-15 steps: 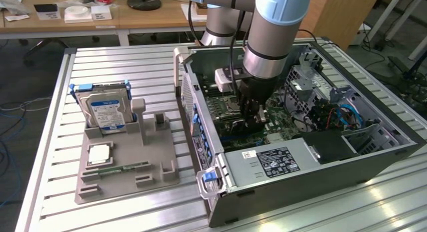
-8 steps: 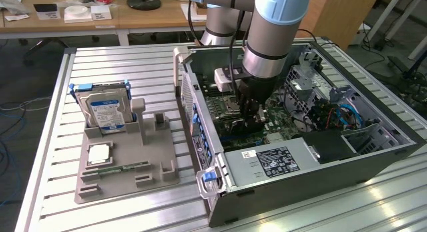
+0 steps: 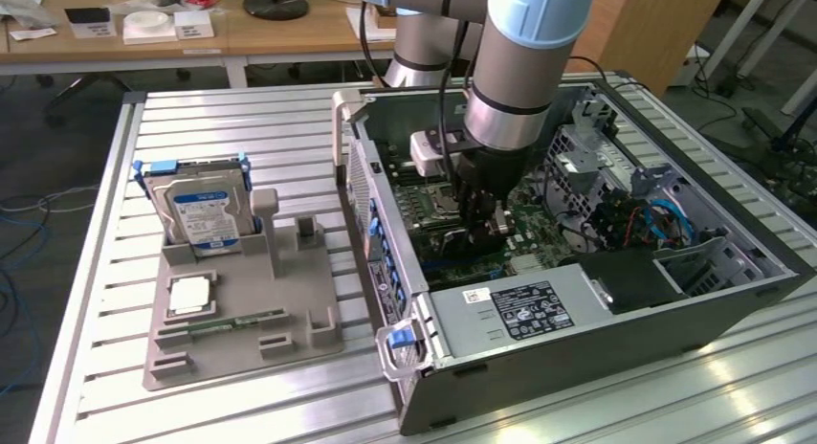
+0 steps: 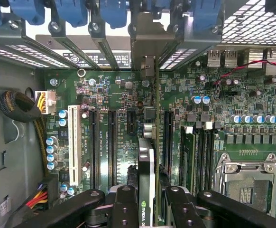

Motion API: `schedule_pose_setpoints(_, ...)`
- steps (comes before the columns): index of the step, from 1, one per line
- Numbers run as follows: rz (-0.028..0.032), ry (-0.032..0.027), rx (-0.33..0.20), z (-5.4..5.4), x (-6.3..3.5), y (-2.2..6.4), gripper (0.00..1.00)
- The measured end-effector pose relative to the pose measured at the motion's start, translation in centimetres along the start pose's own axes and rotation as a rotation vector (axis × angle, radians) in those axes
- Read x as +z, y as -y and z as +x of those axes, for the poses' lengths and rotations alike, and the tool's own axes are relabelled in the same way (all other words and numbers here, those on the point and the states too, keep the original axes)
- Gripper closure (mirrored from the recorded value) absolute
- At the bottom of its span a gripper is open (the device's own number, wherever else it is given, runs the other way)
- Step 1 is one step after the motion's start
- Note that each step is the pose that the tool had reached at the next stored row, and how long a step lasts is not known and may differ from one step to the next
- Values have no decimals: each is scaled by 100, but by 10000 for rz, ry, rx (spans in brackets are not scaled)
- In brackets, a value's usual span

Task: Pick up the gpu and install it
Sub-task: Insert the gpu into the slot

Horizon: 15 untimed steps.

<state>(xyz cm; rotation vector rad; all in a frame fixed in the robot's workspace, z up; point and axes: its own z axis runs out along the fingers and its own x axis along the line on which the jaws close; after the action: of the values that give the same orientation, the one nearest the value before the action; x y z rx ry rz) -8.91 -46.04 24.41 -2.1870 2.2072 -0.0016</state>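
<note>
Wrist view: my tool is clamped on the gpu, with a black finger pressed to each face. I see the card edge-on, standing upright over the green motherboard. Its far end points toward the rear bracket openings under the blue latches. Long black expansion slots run parallel to the card on one side, and the bare CPU socket lies on the other. I cannot tell whether the card's lower edge is seated in a slot or just above one.

In the exterior view the arm drops straight down into the open computer case, with the tool deep inside near the middle of the board. The power supply sits at 6 o'clock from the tool. At 9 o'clock from the case, on the slatted worktop, a grey holder carries the hard drive upright at its 12 o'clock end. A memory stick stands on its long edge toward its 6 o'clock end.
</note>
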Motion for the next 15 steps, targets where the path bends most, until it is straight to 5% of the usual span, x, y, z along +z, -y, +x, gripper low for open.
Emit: schedule_pose_setpoints(15,0,0,0,-2,-67,2,65)
